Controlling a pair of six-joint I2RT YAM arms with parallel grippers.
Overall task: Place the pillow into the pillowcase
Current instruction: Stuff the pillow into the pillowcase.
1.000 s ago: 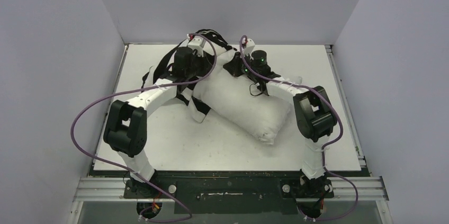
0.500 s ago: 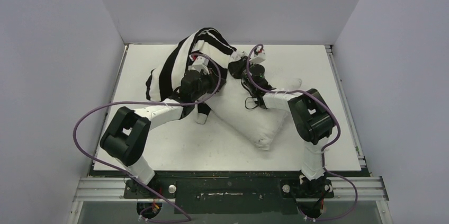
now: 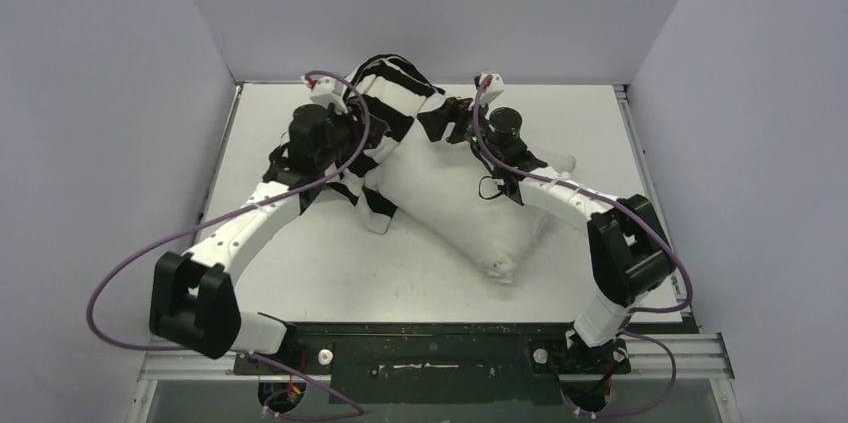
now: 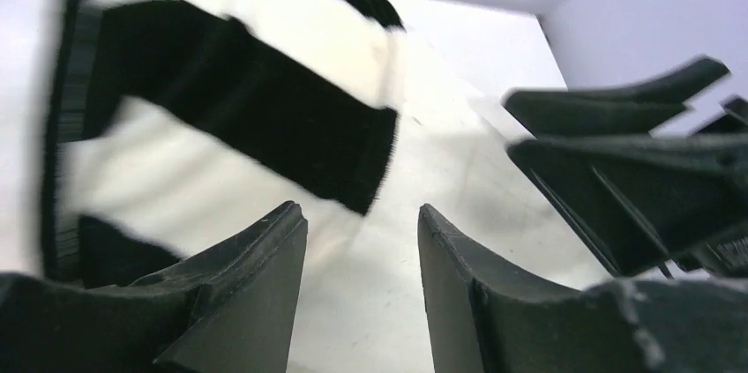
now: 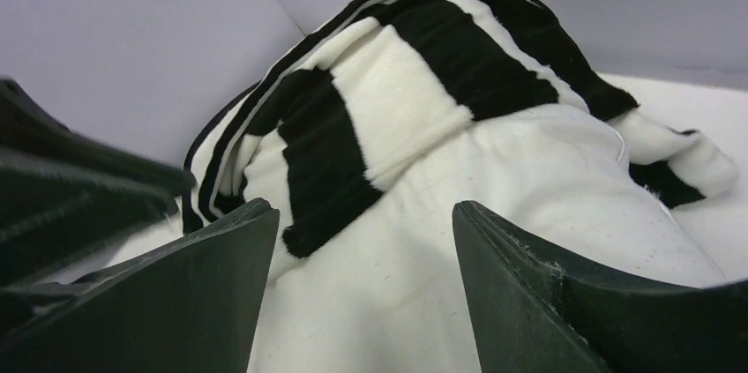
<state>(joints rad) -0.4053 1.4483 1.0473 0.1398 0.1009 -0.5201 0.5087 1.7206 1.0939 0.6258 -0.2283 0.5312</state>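
Note:
The off-white pillow (image 3: 455, 208) lies slantwise on the table, its near corner toward the front right. The black-and-white striped pillowcase (image 3: 392, 95) is bunched over its far end. My left gripper (image 3: 358, 148) is at the pillowcase's left side, open, with the striped pillowcase (image 4: 247, 100) just ahead. My right gripper (image 3: 462, 133) hovers over the pillow's far end, open and holding nothing. In the right wrist view the pillow (image 5: 494, 214) fills the gap and the pillowcase (image 5: 397, 64) drapes beyond it.
The white table (image 3: 300, 263) is walled in by grey panels at the left, back and right. Both arms reach in toward the back middle, and each gripper shows at the edge of the other's wrist view. Purple cables loop off both arms.
Both grippers have opened and let go of the pillowcase. The cloth, held up and spread before, has settled over the pillow's far end. The left arm has swung out to the left.

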